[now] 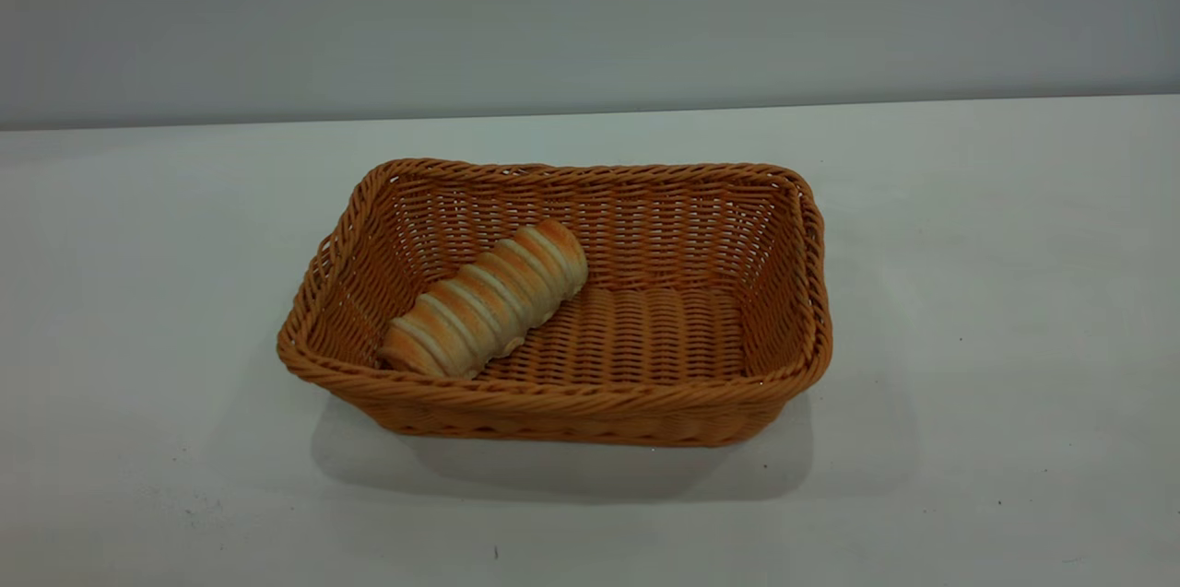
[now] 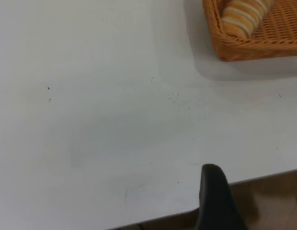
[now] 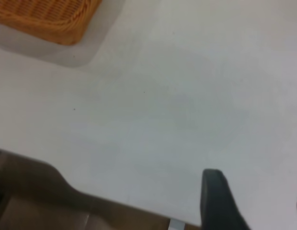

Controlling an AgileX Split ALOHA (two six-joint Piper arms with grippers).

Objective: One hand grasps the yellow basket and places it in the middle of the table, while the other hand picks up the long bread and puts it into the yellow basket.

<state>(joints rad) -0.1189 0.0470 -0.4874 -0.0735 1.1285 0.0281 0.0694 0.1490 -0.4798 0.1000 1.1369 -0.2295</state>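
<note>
The yellow basket (image 1: 553, 398) stands in the middle of the white table (image 1: 996, 292). The long bread (image 1: 489, 301) lies inside it, slanted along its left part, one end against the front left corner. No gripper shows in the exterior view. In the left wrist view, my left gripper (image 2: 256, 196) is open and empty over the table's edge, well apart from the basket (image 2: 244, 48) and the bread (image 2: 244, 17). In the right wrist view, my right gripper (image 3: 258, 201) is open and empty near the table's edge, far from the basket's corner (image 3: 48, 17).
A plain grey wall stands behind the table. The table's edge (image 2: 158, 218) runs close by the left gripper, with brown floor beyond it. The edge also shows in the right wrist view (image 3: 91, 196).
</note>
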